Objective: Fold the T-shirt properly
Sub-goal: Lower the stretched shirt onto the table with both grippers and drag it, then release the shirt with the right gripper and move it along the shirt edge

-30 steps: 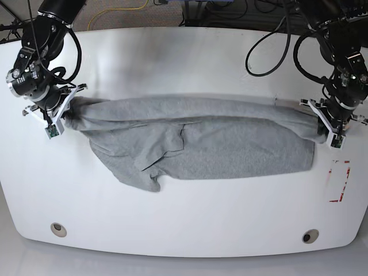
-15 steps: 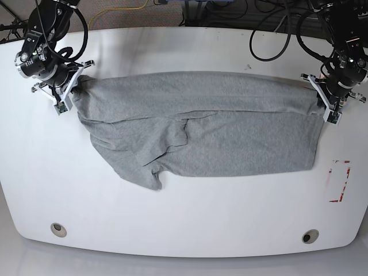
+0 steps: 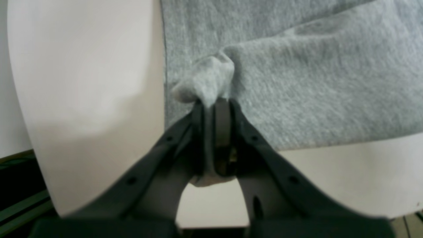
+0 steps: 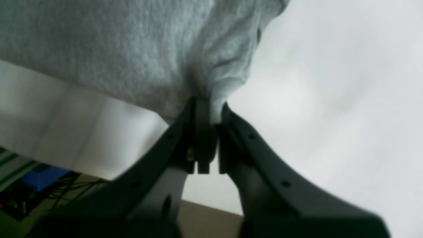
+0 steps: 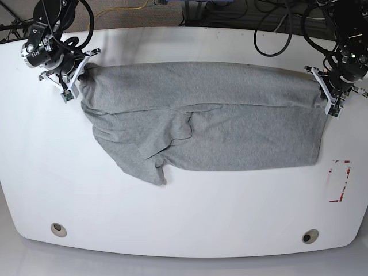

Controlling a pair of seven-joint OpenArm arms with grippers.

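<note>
Lying near the 6 o'clock edge of the glossy white table [image 5: 184, 224], two small round holes [image 5: 58, 229], and toward 3 o'clock a pale marker with red edging [image 5: 339, 181]. Spread across the middle, the T-shirt [image 5: 207, 123]: soft heather-grey knit, fuzzy and rumpled, lower hem straight on the right, bunched into a drooping point toward 7 o'clock. Stretched taut along the far edge between both arms. Pinched at 2 o'clock by the left gripper [image 5: 333, 98], at 10 o'clock by the right gripper [image 5: 72, 77].

Seen only from the left wrist: dark matte plastic fingers [image 3: 224, 125] pressed together on a puckered knob of cloth [image 3: 208, 82], fabric threading down between them. Seen only from the right wrist: the right gripper [image 4: 208, 112] likewise clamped on a gathered fold [image 4: 228, 72], cloth hanging off it above the table. Slightly blurred, both wrist views.
</note>
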